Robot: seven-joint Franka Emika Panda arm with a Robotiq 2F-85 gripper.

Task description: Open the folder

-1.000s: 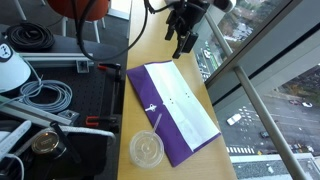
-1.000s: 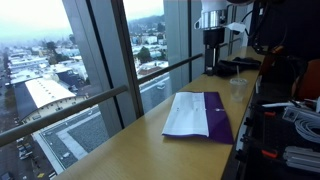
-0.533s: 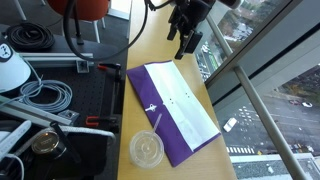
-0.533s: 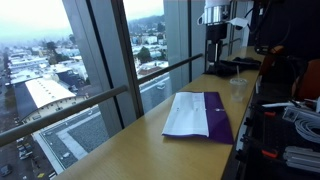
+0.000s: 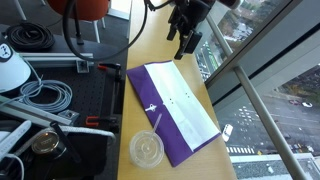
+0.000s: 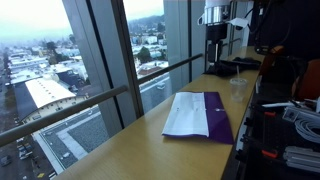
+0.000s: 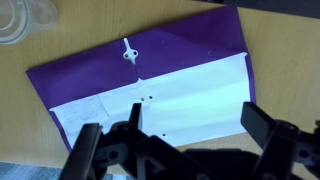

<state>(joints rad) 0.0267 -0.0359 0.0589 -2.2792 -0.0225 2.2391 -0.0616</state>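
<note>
Gripper [image 5: 185, 47] has risen slightly; folder [image 5: 158, 128] shows white sheets [image 5: 186, 105].

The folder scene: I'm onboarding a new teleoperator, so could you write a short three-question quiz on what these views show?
1. True or false: the gripper is touching the purple folder.
2. Which object lies near one corner of the folder in an exterior view?
A. a clear cup lid with a straw
B. a pair of scissors
C. a ceramic mug
3. Fill in the blank: in the wrist view, the sheets lying on the folder are ___ in colour.

Key: 1 false, it hangs above the folder; 2 A; 3 white.
</note>
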